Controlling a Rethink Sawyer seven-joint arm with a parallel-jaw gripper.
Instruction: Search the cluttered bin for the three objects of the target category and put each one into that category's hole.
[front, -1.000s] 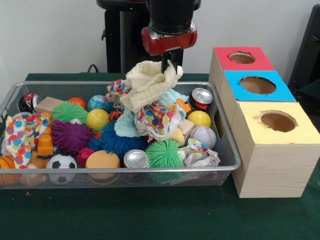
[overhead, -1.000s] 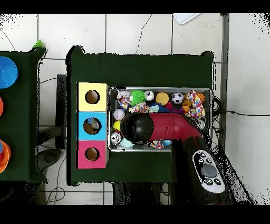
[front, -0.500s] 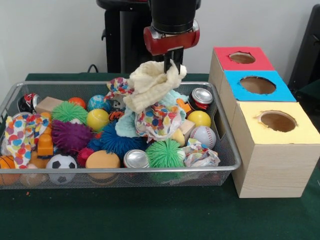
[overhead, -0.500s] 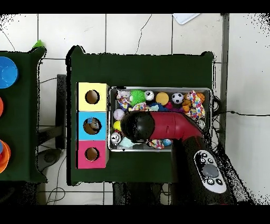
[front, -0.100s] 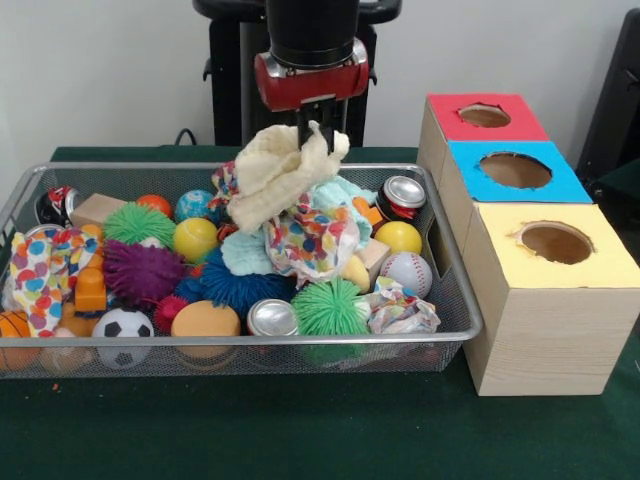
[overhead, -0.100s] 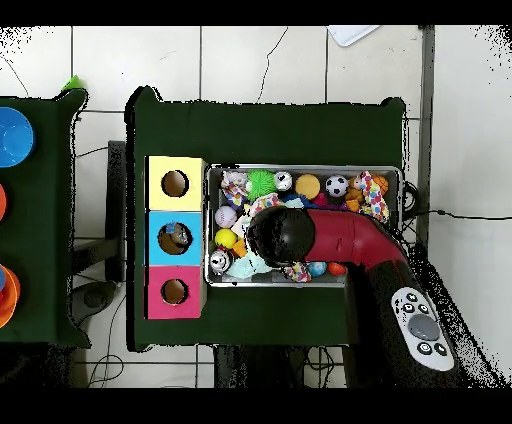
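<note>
Gripper (front, -0.100s: 315, 128): clenched on cream cloth (front, -0.100s: 272, 172) | cloth lifted above wire bin (front, -0.100s: 455, 300)

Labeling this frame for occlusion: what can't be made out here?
- Front view: end effector tips are buried in the cream cloth.
- Overhead view: the arm covers the cloth and the mid bin.
- Front view: the box holes show no contents.

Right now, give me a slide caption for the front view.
Gripper pinching a cream cloth above a wire bin of toys.
</note>
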